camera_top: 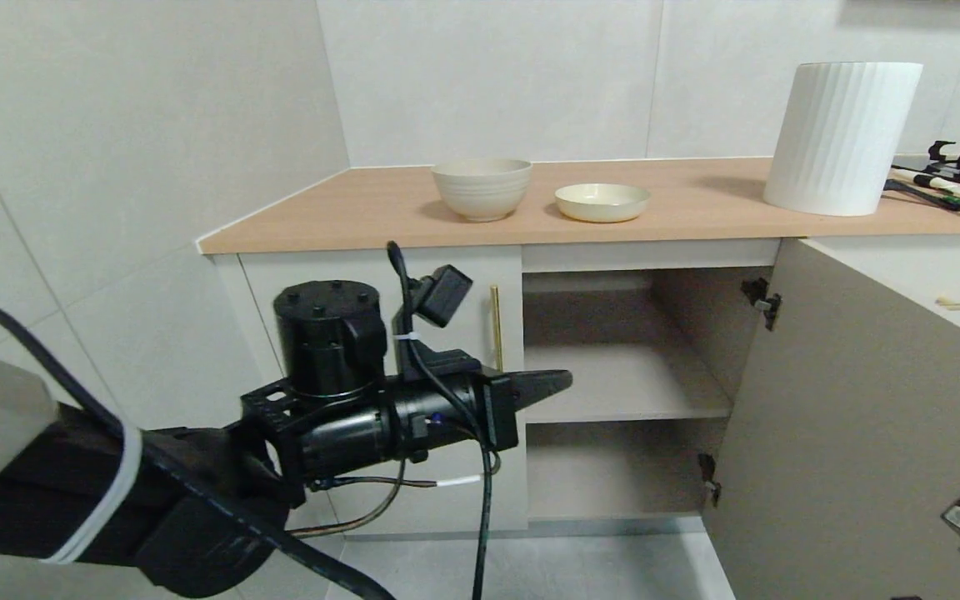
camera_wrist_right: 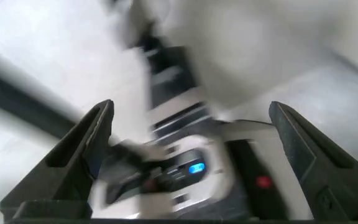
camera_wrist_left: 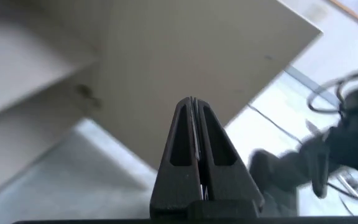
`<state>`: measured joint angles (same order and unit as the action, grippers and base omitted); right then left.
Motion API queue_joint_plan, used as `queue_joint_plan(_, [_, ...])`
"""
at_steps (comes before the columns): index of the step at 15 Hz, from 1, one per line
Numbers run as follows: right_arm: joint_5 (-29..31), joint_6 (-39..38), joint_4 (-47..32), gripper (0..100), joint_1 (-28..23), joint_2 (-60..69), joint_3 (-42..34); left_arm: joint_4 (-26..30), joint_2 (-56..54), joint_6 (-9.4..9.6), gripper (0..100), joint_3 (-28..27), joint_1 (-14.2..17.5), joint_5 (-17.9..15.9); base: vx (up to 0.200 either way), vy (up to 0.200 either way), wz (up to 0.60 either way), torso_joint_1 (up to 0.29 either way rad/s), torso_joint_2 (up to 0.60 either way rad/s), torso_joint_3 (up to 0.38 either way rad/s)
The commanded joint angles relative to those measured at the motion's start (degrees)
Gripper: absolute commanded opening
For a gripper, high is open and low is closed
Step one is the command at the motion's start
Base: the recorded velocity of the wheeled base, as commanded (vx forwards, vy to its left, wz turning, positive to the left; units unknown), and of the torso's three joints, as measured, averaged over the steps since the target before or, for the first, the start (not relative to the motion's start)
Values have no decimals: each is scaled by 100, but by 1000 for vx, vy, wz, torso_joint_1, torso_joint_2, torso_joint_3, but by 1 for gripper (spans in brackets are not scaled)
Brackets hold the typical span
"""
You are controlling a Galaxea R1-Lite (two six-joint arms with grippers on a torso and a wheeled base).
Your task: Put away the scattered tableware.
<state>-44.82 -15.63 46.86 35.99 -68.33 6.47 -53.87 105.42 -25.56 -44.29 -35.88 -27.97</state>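
L gripper [camera_top: 565,381] is sitting closest to the cam, low in front of the shut cabinet door [camera_top: 322,267], w/ its tip pointing across toward the open compartment at roughly shelf [camera_top: 630,387] level. Its fingers [camera_wrist_left: 179,137] are pressing flat together w/ nothing between them. R gripper [camera_wrist_right: 191,124] is gaping wide, its fingers [camera_wrist_right: 95,134] well apart & gripping nothing; the stuff beneath it is too blurred to tell.

Tableware is sitting up on the wood countertop [camera_top: 347,212]: a cream bowl [camera_top: 482,188] standing upright, and near it on the robot's right a shallow cream plate [camera_top: 602,202], the two not touching. Further right a tall white ribbed container [camera_top: 842,137] is standing on the counter, w/ dark-handled utensils [camera_top: 951,187] lying beyond it. Below the ribbed container, the open door [camera_top: 847,400] is hanging swung out toward the cam. A brass handle [camera_top: 496,327] is running vertically on the shut door, just behind L gripper.
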Motion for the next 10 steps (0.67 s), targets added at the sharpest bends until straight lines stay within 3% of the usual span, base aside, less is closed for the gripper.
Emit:
queue_joint_plan(1, [1143, 95, 7, 100, 128, -1042, 513, 61, -602, -1, 0, 386, 503, 10, 0, 0, 0, 0, 0, 0])
queue_joint_plan(2, [1969, 95, 7, 100, 277, -1359, 697, 140, -813, -1, 0, 641, 749, 98, 0, 0, 0, 0, 0, 0])
queue_joint_plan(5, [2268, 95, -98, 100, 216, -1701, 1234, 201, -1323, 8, 0, 1080, 1373, 133, 0, 0, 0, 0, 0, 0])
queue_joint_plan(6, [2285, 104, -335, 100, 49, -1851, 1497, 351, -1560, 8, 100, 1151, 1531, 133, 0, 0, 0, 0, 0, 0])
queue_joint_plan(10, [2303, 280, -1285, 100, -329, -2255, 2772, 1001, -2281, 69, 100, 1133, 2392, 142, 0, 0, 0, 0, 0, 0])
